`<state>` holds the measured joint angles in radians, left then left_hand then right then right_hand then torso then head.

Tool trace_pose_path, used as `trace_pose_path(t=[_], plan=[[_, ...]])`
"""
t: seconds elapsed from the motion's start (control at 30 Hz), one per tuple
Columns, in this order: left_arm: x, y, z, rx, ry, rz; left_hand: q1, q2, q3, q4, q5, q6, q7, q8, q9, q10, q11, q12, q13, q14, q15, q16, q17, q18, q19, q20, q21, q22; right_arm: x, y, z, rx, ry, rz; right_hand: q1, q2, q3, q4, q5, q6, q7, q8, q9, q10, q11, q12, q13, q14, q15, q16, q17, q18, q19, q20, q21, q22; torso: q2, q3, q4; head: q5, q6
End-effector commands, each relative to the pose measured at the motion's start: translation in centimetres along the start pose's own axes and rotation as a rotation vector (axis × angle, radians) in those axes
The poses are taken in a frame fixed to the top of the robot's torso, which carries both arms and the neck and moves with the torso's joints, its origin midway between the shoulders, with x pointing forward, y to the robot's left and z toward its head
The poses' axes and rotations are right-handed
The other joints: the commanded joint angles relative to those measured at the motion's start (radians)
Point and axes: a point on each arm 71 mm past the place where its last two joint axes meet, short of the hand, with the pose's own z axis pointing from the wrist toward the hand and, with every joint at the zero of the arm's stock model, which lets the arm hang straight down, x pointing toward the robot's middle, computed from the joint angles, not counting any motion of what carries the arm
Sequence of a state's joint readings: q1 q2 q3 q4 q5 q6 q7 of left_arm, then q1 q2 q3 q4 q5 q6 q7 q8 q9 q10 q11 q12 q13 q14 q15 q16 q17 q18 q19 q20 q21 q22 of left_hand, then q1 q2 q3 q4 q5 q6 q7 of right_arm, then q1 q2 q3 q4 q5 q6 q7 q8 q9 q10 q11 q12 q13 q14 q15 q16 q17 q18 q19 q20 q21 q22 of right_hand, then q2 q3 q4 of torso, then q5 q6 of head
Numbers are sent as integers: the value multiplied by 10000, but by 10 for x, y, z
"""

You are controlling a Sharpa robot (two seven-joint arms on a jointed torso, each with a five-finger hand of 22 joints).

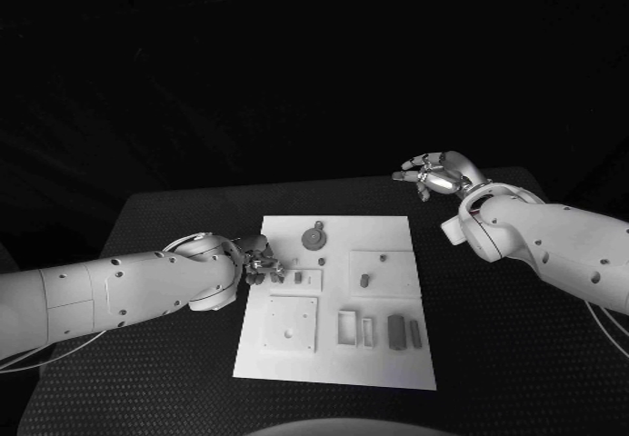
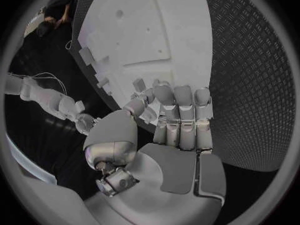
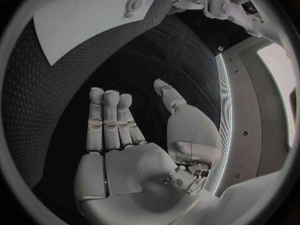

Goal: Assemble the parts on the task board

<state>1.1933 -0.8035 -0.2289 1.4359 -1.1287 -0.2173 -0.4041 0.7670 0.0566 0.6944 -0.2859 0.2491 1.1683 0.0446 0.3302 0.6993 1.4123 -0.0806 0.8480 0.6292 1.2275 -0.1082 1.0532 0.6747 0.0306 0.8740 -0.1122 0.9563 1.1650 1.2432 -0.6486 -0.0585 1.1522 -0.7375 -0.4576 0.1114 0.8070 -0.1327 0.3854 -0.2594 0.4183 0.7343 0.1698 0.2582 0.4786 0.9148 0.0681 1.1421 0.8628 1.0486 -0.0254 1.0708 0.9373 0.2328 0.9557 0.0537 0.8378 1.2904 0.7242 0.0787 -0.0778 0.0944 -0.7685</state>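
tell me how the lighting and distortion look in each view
Head view: dark surround, the white task board stands out brightly against the black table, edges straight. Left wrist view: fisheye bends the board's edge into a curve behind the left hand. Right wrist view: same bending, with a bright glare strip running beside the right hand.

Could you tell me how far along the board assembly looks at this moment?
Early, by the look of it. Several parts lie loose in a row near the task board's front edge, and a round part sits near its far end; whether any is seated is unclear. The left hand is at the board's left edge, fingers curled; whether it holds anything is unclear. The right hand hovers open beyond the far right corner.
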Motion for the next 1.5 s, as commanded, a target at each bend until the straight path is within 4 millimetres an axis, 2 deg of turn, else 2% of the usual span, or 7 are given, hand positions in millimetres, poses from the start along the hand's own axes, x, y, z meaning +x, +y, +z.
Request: trace_pose_path(t=[0.03,0.7,1.13,1.5], plan=[[2,1,0,-13,-72,40,27,94,130,-43,34,416,-362,21,16,74,-199,52,10,21,-47,42,15,85,70,-940,49,11,1,1,0,-83,102,22,-65,39,15,55,38,281,247,39,-11,-1403,163,53,-13,-77,22,27,-12,290,-54,47,-47,-8,0,0,-6,12,12],[7,-4,-5,419,-249,-130,148,28,213,-44,-13,431,-372,15,15,46,-211,74,22,18,-56,60,17,103,86,-956,58,60,0,0,0,-66,88,21,-85,44,10,69,36,281,248,43,-17,-1405,164,65,-35,-76,23,32,-29,290,-49,50,-58,-6,4,-11,-3,-21,18],[0,-3,-9,755,-1117,-453,210,-42,233,-25,-24,448,-379,17,19,42,-220,88,28,34,-64,72,16,105,116,-961,69,85,0,0,0,-55,85,23,-108,51,5,84,39,280,248,47,-23,-1407,164,79,-58,-76,23,39,-46,290,-44,52,-68,-4,1,-7,3,-30,14],[4,1,-12,777,-1337,-622,221,-71,234,-7,-22,459,-383,19,21,42,-224,95,30,46,-72,77,14,106,139,-964,72,93,0,0,0,-56,92,26,-114,51,3,86,41,279,248,49,-27,-1409,164,87,-71,-76,23,43,-55,290,-41,52,-74,-2,0,6,20,-7,-6]])
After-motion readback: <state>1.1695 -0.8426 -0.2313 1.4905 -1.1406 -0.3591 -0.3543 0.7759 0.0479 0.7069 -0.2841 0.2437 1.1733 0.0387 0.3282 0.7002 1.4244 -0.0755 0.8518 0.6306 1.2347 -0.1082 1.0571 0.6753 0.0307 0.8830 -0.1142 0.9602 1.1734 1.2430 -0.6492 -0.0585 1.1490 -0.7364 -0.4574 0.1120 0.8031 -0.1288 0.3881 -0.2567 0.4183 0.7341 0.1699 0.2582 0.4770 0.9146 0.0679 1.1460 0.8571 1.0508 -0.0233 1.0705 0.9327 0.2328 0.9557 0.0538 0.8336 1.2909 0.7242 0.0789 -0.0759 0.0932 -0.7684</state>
